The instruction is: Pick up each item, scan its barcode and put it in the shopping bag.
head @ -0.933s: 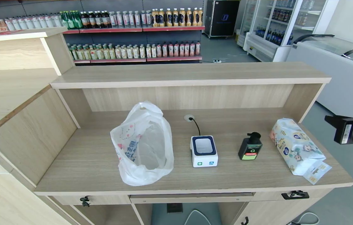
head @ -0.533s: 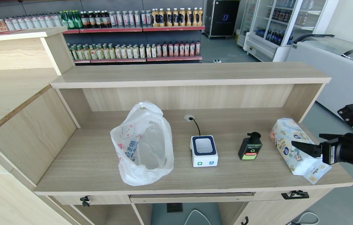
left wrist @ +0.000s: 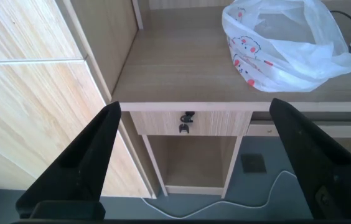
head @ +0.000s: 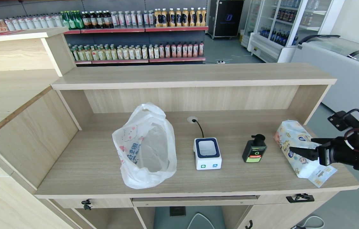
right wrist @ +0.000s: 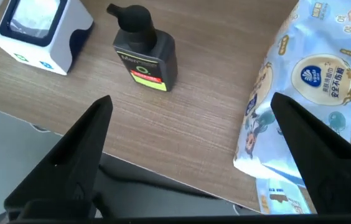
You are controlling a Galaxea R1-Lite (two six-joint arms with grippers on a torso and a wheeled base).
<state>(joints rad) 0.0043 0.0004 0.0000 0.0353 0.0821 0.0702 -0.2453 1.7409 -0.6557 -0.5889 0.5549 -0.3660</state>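
Left gripper: It hangs in front of the desk's near left corner, off the desk. Its two fingers are wide apart and hold nothing.
Drawer: Under the near left edge of the desk we see a small drawer with a dark lock.
Handle: A black handle sits on the desk front at the near right.
Shopping bag: A white plastic bag with little pink pictures on it sits on the left part of the desk. Its mouth is open and we see nothing inside it.
Scanner: A small white box with a dark blue frame around its window sits in the middle of the desk, just to the right of the bag.
Pump bottle: A dark bottle with a black pump top and a green and red label stands upright, to the right of the scanner.
Wipes pack: A soft pack with cartoon pictures lies flat at the right end of the desk, to the right of the bottle.
Right gripper: It comes in from the right, over the near part of the pack. Its fingers are spread apart and empty. We cannot tell if one touches the pack.
Cable: A black wire runs from the scanner to a round hole farther back.
Far away: Behind the tall back ledge of the desk we see red shelves full of drink bottles, and glass fridges at the far right.
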